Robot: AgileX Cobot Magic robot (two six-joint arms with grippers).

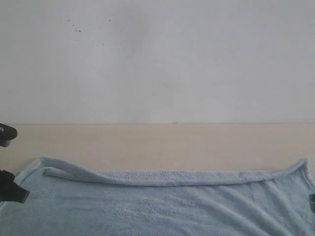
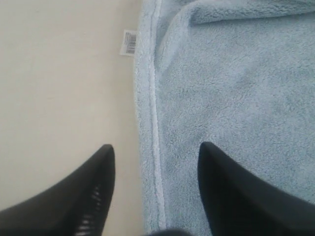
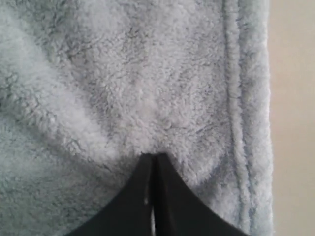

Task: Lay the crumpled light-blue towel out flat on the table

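a: before tugging anything, look at the far edge of the towel: rolled back toward the near side, lying as a long fold across most of the width. needs flipping away over the bare surface.

b: agreed. best done by lifting that fold low and laying it outward, not by dragging the whole cloth. worth taking both ends together, judging by the soft ridges fanning in at the right.

a: left pincer placed for it?

b: half open, holding nothing. straddles the stitched hem on the towel's left side, one finger above bare surface, the other above pile. whitish tag just beyond, sticking out onto the surface.

a: and the right pincer?

b: closed, tips meeting right at the pile, near the right-hand hem. impossible to tell about any pinch of fluff between them. would likely need opening before a proper grab.
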